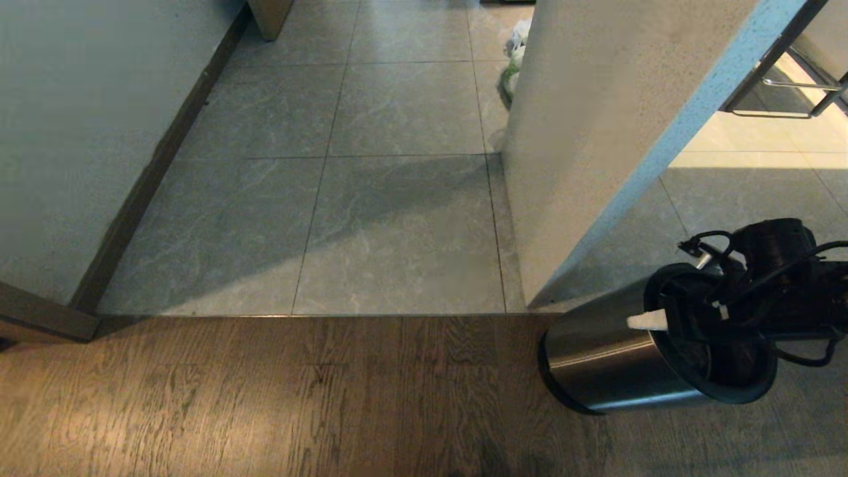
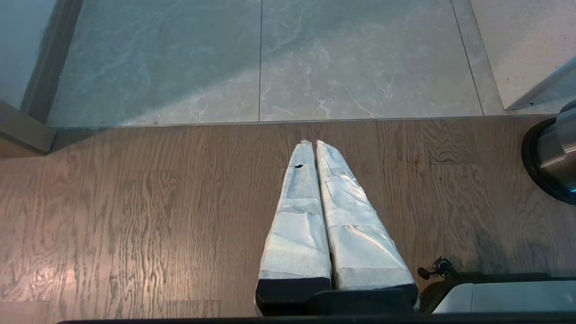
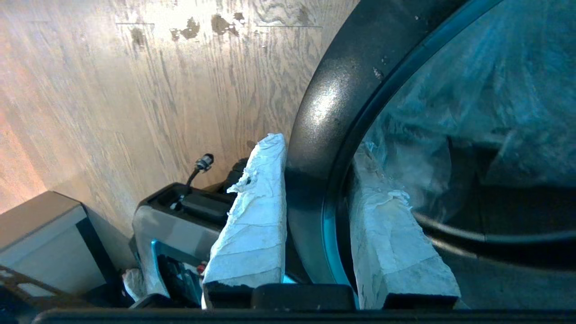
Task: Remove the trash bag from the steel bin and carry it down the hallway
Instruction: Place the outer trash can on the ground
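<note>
Right gripper (image 3: 315, 180) at the rim of the small round brushed-steel bin (image 1: 599, 358)

Its white-wrapped jaws straddle the black plastic ring (image 3: 324, 112), one outside, one inside against the thin, crinkled, grey-translucent trash bag (image 3: 472, 99), seen only by the right wrist. The left gripper (image 2: 313, 146), jaws clenched together, hangs over the wood-grain floor (image 2: 135, 216).

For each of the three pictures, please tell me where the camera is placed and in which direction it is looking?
Head view: high on the robot, looking down at the hallway; right gripper on the steel bin.
Left wrist view: behind the left gripper, fingers together over the wood floor.
Right wrist view: behind the right gripper, fingers straddling the bin's black ring; trash bag inside.
Shared: all three show the bin.
</note>
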